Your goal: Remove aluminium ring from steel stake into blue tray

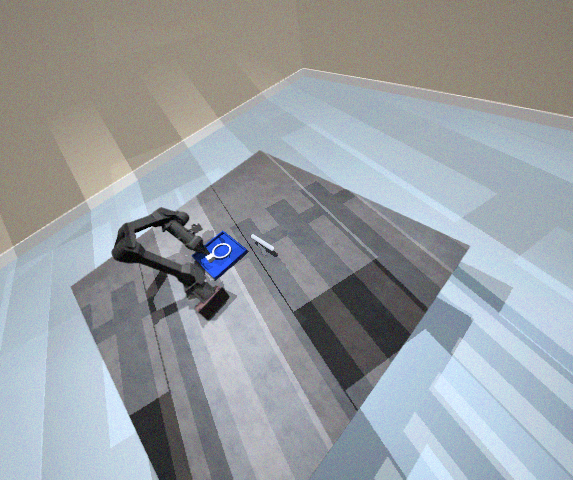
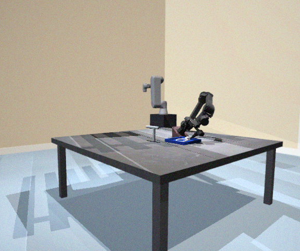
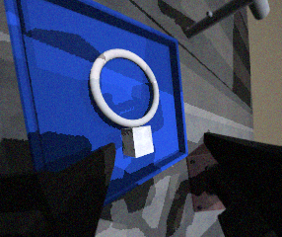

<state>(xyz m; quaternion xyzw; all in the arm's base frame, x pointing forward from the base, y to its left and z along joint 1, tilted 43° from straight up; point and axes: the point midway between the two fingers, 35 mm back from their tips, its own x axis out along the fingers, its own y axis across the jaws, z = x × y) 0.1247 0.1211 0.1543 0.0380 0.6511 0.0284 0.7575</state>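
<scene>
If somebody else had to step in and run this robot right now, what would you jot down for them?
Gripper: open, holding nothing, fingers either side of the ring's tab.
Ring: inside the blue tray, seemingly flat.
Stake: standing beside the tray, ring off it.
Done: ring removed, placed, let go.
Left: move the gripper away, ideally without nudging the tab.
</scene>
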